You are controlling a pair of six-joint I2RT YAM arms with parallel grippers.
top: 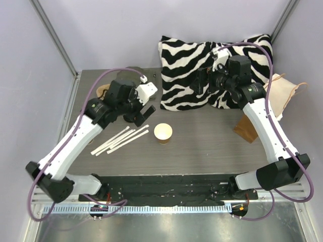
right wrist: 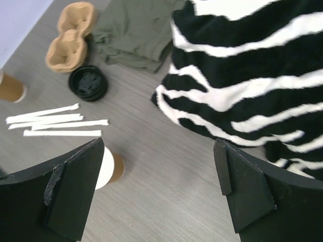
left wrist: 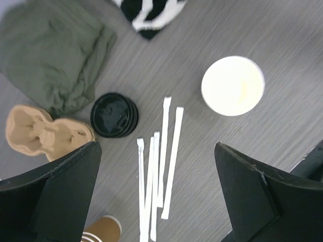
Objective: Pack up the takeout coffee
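Matt tan paper on the takeout coffee [top: 163, 134]; glossy black plastic lid [left wrist: 114, 114]; rough moulded-pulp carrier [left wrist: 40, 132]; crumpled olive cloth [left wrist: 50, 50]; matt grey wood-grain bench [left wrist: 287, 30].

Robot lab cell.
Pale panels [top: 111, 30] and metal posts [top: 54, 36] enclose the desk [top: 202, 146]; arms [top: 70, 140] bolted at 6 o'clock.

2 cups [left wrist: 232, 85], 1 lid [left wrist: 114, 115], 1 carrier [left wrist: 40, 132]

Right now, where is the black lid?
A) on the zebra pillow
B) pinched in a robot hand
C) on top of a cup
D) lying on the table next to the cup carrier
D: the black lid lies flat on the table right beside the tan cup carrier, while the open coffee cup stands apart from it with nothing on top.
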